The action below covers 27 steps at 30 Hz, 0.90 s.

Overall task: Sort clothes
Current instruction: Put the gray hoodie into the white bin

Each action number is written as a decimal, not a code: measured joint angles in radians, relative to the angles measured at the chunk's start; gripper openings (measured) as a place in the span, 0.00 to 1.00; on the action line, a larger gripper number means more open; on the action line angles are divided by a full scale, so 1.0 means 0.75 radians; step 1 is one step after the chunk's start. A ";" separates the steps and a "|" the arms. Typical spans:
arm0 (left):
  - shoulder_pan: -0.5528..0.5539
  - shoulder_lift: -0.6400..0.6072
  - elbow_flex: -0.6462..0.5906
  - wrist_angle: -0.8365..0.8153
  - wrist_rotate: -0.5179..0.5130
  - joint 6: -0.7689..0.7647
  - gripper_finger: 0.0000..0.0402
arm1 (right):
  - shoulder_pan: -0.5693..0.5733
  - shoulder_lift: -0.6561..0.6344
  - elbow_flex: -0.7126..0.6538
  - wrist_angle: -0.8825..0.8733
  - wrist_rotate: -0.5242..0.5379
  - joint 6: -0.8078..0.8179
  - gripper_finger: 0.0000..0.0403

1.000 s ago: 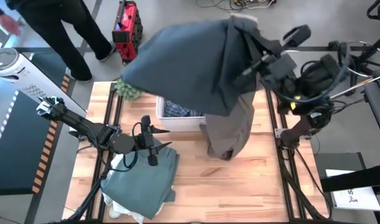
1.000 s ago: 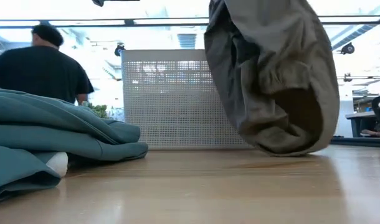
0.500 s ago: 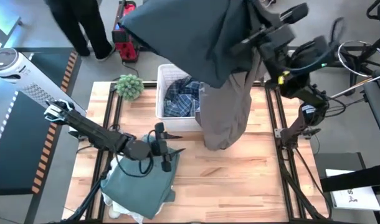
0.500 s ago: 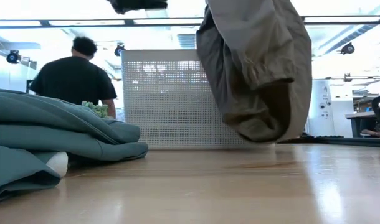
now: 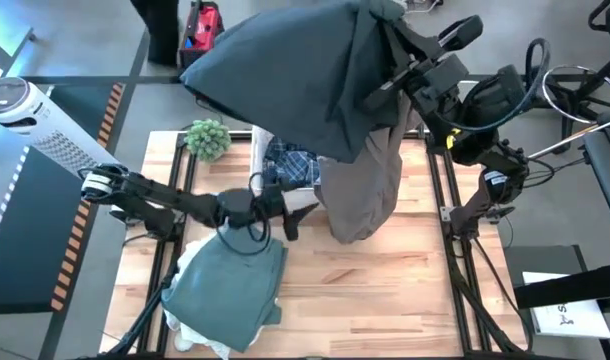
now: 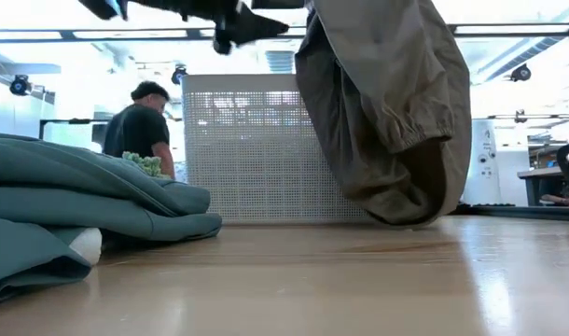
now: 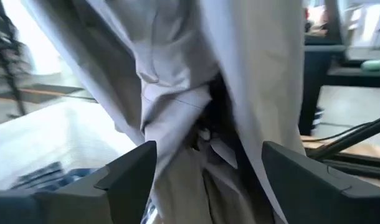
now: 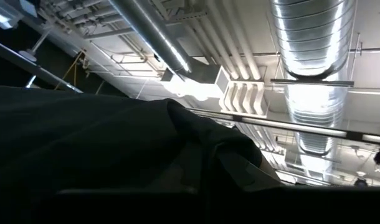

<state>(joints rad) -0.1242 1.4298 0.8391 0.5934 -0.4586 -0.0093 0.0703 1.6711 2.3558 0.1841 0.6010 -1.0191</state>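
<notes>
Tan-and-grey garment (image 5: pixel 360 150): hangs from the right pincer, above the back of the counter; dark grey part spread high, tan part drooping to the counter surface beside the bin.
Right pincer (image 5: pixel 390 85): raised, clamped shut on the garment's upper folds.
Left pincer (image 5: pixel 303 203): fingers spread wide, holding nothing, just beside the hanging tan cloth.
Plaid shirt (image 5: pixel 290 163): lies inside the white bin (image 5: pixel 257 165).
Grey-green piece (image 5: pixel 228 290): folded at the counter's front left, over a white piece (image 5: pixel 190 334).
Green plant (image 5: pixel 207 138): back left corner.
Counter (image 5: pixel 385 290): pale wood.
Person (image 6: pixel 145 126): stands beyond the counter.
</notes>
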 joint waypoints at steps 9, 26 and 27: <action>0.185 0.158 0.022 0.141 0.226 -0.076 0.67 | 0.055 -0.001 0.000 0.000 -0.011 -0.003 0.00; 0.190 0.177 0.481 -0.249 0.169 0.212 0.01 | 0.090 -0.016 0.000 -0.035 0.021 -0.051 0.00; 0.190 0.149 0.513 -0.309 0.147 0.237 0.01 | 0.090 -0.018 0.000 -0.031 0.030 -0.051 0.00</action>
<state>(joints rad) 0.0181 1.5416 1.2235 0.3616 -0.3483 0.1682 0.1379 1.6579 2.3558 0.1605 0.6238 -1.0576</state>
